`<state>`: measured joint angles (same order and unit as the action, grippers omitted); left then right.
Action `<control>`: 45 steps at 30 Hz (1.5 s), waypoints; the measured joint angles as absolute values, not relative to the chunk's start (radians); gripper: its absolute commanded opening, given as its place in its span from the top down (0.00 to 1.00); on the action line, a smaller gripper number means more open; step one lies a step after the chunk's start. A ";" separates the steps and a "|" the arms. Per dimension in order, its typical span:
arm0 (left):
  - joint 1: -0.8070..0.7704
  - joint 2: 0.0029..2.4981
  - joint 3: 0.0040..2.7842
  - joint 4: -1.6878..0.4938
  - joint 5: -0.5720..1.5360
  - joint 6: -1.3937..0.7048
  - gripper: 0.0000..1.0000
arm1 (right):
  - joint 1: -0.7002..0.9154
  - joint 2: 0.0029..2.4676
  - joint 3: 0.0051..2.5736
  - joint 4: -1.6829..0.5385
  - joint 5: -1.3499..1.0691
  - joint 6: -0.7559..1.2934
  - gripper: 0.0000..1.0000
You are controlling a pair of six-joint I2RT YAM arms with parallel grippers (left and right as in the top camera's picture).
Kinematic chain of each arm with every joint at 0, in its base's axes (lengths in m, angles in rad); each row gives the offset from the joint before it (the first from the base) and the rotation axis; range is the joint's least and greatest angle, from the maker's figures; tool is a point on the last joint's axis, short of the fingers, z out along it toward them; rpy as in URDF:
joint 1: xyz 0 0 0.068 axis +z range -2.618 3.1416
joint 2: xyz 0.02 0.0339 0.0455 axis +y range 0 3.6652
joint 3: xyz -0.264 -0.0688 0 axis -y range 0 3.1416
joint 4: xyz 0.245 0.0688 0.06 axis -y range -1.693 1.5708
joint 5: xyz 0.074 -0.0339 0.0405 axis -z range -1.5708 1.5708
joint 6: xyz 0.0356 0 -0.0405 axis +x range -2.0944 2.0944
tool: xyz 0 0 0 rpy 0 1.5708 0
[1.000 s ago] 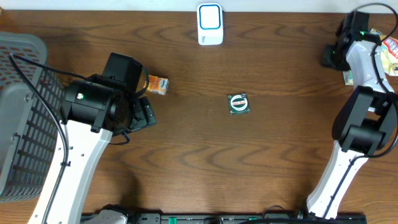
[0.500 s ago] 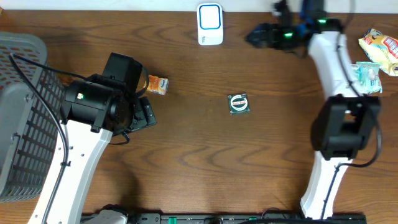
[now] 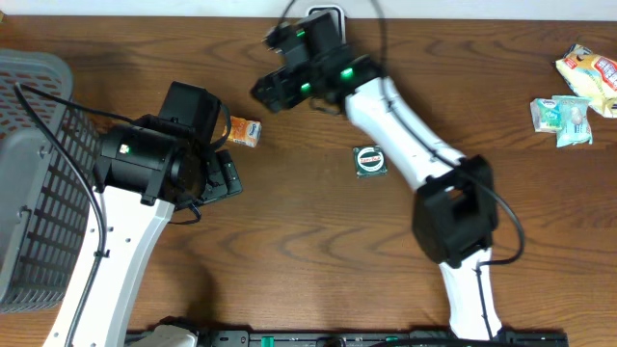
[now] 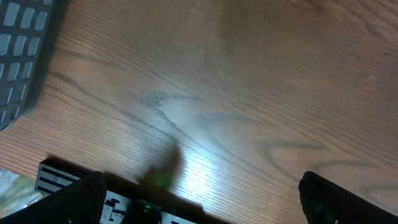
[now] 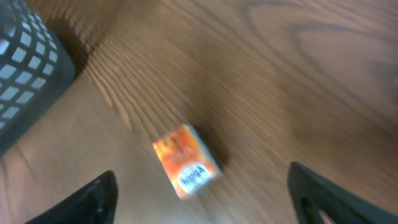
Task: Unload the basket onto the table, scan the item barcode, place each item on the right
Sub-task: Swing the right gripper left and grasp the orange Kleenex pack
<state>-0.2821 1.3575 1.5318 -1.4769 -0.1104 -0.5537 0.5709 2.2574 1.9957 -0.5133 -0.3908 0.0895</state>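
Orange box [image 5: 186, 160] before the open right jaws
It lies on the counter [image 5: 298, 74], centred ahead of their wide-spread tips, ungripped (view blurred); left jaws fully open, empty.

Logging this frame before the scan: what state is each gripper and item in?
left gripper: open, holding nothing.
right gripper: open, holding nothing.
orange box: lying on the table, not gripped.
small square green packet: flat on the table, clear of both grippers.
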 measured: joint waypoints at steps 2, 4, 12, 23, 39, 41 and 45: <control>-0.282 1.357 1.532 -1.477 -0.110 -0.554 0.02 | 0.598 2.286 1.996 -0.483 -0.372 0.102 0.29; -0.282 1.357 1.532 -1.477 -0.110 -0.554 0.02 | 0.619 2.324 1.996 -0.463 -0.358 0.118 0.33; -0.282 1.357 1.532 -1.477 -0.110 -0.554 0.02 | 0.638 2.458 1.995 -0.427 -0.343 0.150 0.59; -0.282 1.357 1.532 -1.477 -0.110 -0.554 0.02 | 0.645 2.474 1.998 -0.545 -0.346 0.157 0.97; -0.282 1.357 1.532 -1.477 -0.110 -0.554 0.03 | 0.648 2.264 1.999 -0.975 -0.270 0.187 0.28; -0.282 1.357 1.532 -1.477 -0.110 -0.554 0.03 | 0.648 2.254 2.000 -0.956 -0.236 0.183 0.25; -0.282 1.357 1.532 -1.477 -0.110 -0.554 0.02 | 0.647 2.255 1.999 -0.909 -0.186 0.142 0.24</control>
